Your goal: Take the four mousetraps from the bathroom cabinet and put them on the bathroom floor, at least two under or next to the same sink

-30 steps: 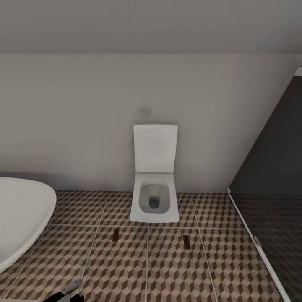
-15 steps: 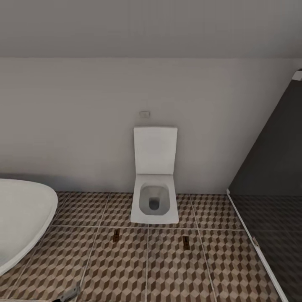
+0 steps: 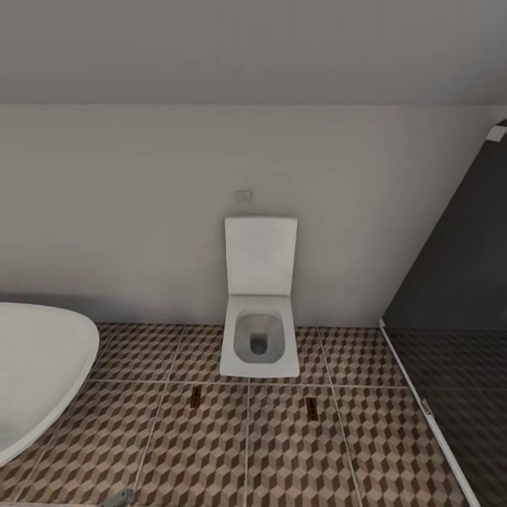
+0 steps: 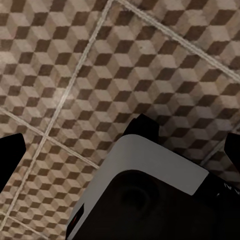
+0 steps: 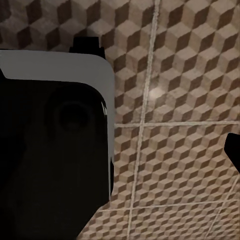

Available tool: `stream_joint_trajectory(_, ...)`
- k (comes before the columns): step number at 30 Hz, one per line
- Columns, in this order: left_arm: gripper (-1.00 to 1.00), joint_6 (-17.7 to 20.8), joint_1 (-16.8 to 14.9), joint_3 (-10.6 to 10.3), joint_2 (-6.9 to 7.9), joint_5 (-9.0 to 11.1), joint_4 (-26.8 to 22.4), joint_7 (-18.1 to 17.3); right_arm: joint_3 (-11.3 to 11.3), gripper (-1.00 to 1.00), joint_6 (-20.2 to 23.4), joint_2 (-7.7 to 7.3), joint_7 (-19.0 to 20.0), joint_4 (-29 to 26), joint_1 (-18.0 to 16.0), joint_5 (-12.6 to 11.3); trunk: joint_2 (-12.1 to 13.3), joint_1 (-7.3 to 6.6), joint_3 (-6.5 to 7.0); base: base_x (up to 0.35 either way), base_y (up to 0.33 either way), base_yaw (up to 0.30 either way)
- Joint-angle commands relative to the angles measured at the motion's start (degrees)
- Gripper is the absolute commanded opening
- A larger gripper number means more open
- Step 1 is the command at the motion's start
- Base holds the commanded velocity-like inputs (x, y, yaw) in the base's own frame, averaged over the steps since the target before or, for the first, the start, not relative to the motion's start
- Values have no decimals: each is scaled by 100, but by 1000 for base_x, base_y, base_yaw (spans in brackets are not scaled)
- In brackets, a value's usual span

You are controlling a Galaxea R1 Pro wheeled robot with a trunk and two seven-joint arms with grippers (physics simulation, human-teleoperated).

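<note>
Head view: square white toilet (image 3: 259, 310) at centre frame, lid raised against the pale wall (image 3: 141, 211); small wall plate (image 3: 243, 194) just above the lid; white oval bathtub (image 3: 35, 373) rim at lower left; dark shower enclosure (image 3: 458, 296) along the right edge, its dark floor set off by a pale sill.

Bathroom floor (image 3: 296, 451): cube-patterned brown/beige/white tiles, pale grout, across the lower frame. Two mousetraps lie flat on it in front of the toilet, well apart from each other: one mousetrap (image 3: 196, 396) lower left of the bowl, the other mousetrap (image 3: 311, 406) lower right; detail too small to read beyond tan board and dark parts.

Small grey part of the robot (image 3: 118, 497) at the bottom edge, left of centre; cannot tell which part.

Left wrist view: left gripper (image 4: 120, 155) over bare tile; dark fingers (image 4: 11, 155) at opposite frame edges, spread wide, nothing between them.

Right wrist view: right gripper (image 5: 165, 150) over bare tile; one fingertip (image 5: 234, 150) at right edge; spacing of the fingers cannot be told.
</note>
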Motion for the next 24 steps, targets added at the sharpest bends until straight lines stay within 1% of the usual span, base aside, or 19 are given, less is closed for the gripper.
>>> stream_joint_trajectory(1, 100, 18, -4, -49, -2, 45, 3, 10, 49, 100, 23, 0, -15, -3, 1, -52, 39, -23, 14, 0, 0, 0)
stream_joint_trajectory(24, 100, 1, 11, -45, -7, 51, 3, 11, 48, 100, 22, 0, -15, -1, 17, -52, 961, -528, 427, 0, 0, 0)
